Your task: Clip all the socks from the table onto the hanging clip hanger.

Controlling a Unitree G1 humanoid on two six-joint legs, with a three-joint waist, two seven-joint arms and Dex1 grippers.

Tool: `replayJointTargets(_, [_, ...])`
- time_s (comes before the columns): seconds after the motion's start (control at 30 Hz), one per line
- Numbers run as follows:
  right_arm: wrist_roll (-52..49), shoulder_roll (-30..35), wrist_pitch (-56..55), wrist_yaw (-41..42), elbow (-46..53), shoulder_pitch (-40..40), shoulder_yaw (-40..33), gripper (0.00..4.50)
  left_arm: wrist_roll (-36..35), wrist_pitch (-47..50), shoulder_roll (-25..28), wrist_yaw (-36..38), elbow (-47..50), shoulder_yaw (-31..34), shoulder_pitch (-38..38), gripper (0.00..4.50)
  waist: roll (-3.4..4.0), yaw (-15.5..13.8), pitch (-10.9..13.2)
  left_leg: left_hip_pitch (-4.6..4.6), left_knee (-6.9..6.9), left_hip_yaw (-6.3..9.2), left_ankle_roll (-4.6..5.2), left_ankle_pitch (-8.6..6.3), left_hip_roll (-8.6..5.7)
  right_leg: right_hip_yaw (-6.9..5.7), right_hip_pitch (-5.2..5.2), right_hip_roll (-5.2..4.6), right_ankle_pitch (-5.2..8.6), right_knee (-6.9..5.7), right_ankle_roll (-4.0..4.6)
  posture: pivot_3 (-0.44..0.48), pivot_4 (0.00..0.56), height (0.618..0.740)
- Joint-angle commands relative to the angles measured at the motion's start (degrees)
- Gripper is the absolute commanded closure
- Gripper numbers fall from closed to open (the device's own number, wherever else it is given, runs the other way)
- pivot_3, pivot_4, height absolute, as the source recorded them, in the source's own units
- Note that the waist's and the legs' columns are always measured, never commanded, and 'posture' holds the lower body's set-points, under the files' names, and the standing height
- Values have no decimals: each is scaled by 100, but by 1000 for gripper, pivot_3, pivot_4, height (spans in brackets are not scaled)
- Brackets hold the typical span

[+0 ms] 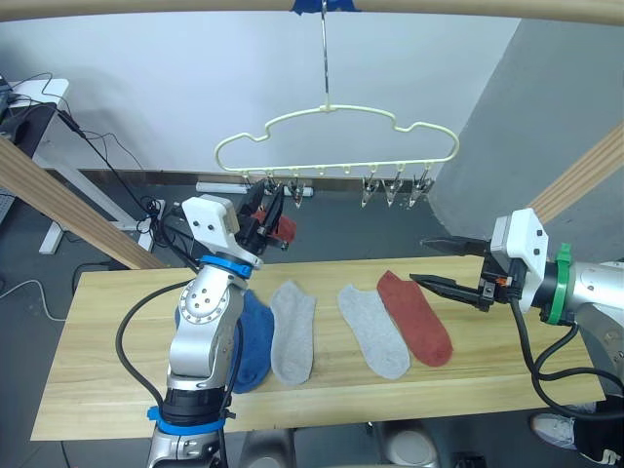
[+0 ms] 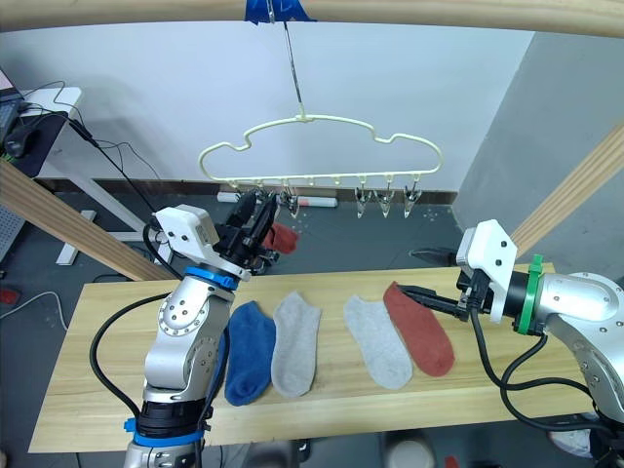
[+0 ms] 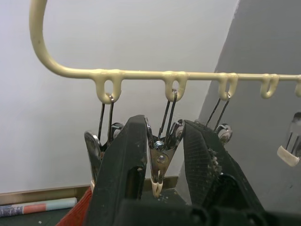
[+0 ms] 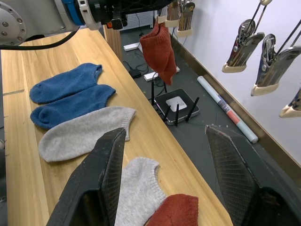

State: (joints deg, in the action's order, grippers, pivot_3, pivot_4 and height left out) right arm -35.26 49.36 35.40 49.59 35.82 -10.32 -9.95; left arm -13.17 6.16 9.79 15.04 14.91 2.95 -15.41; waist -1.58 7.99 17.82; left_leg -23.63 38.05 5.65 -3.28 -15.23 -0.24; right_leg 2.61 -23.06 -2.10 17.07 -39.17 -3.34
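The pale yellow clip hanger [image 1: 336,109] hangs by its hook from the top pole. One rust red sock [image 4: 160,49] hangs from a clip at its left end. My left gripper [image 1: 265,208] is raised beside that sock, open, its fingers [image 3: 134,160] straddling the neighbouring metal clip [image 3: 160,160], whose tips hold nothing. On the table [image 1: 117,331] lie two blue socks [image 4: 66,82], a grey sock [image 1: 292,330], a second grey sock [image 1: 372,330] and a red sock [image 1: 414,317]. My right gripper [image 1: 421,261] hovers open just right of the red sock.
Several bare clips [image 1: 395,190] hang at the hanger's right. Slanted wooden braces [image 1: 68,210] [image 1: 585,171] flank the table and a pole [image 1: 439,8] spans above. Behind the table, a router [image 4: 176,103] and cables lie on the floor.
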Motion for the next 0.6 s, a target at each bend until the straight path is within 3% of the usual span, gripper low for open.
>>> replayJointTargets(0.03, [-79,30,-34,-29,190,-24,-67,1675,-27,-37,-26,-25,145,16,-5,3126,0,0,0,0,0,0,0,0,0,0,0,0,0,0,0,-295,317,740])
replayJointTargets(0.1, [-72,26,-40,-29,189,-18,-58,1675,-33,-47,-27,-20,141,19,-8,3126,0,0,0,0,0,0,0,0,0,0,0,0,0,0,0,-295,317,740])
replayJointTargets(0.3, [-42,18,-60,-30,198,44,-43,1675,-41,-79,-19,-21,137,44,-8,4176,0,0,0,0,0,0,0,0,0,0,0,0,0,0,0,-295,317,740])
replayJointTargets(0.6, [211,75,-17,-154,210,225,86,1675,-74,-57,62,27,176,96,31,4246,0,-1,0,-1,0,0,0,0,0,0,0,0,0,0,0,-288,315,740])
